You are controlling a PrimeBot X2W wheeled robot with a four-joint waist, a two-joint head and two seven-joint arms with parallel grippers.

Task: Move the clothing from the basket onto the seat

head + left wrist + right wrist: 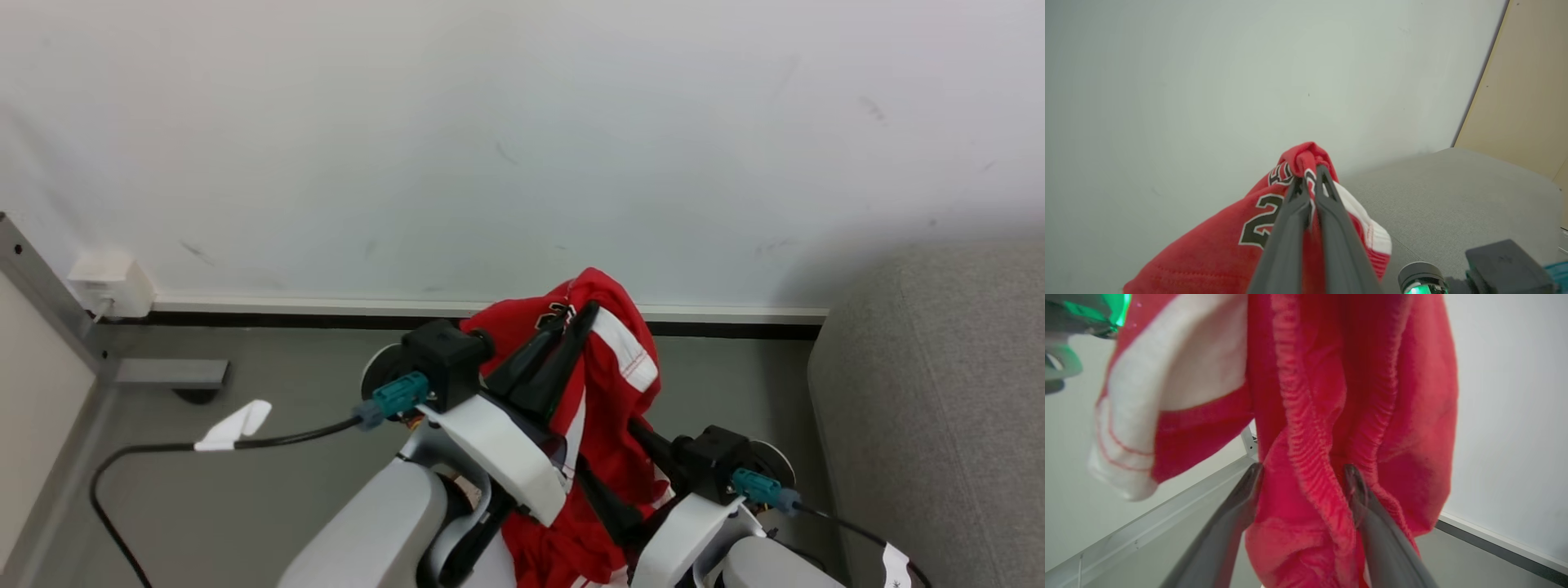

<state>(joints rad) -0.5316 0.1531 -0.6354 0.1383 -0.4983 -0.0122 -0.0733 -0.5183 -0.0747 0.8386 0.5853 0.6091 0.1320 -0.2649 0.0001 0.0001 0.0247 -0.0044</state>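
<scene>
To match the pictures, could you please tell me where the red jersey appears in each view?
Head view: red jersey centre bottom, hanging from the left gripper.
Left wrist view: red jersey bottom centre, pinched by the left gripper.
Right wrist view: red jersey centre, straddled by the right gripper.
Shared landmark: the white wall behind it.

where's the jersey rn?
Head view, centre: the clothing hangs from the left gripper, jaws shut on it, with the seat to its right.

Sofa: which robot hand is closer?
Right, it seems. The right gripper is by the jersey, toward the sofa; the left gripper pinches the jersey higher, farther away.
</scene>
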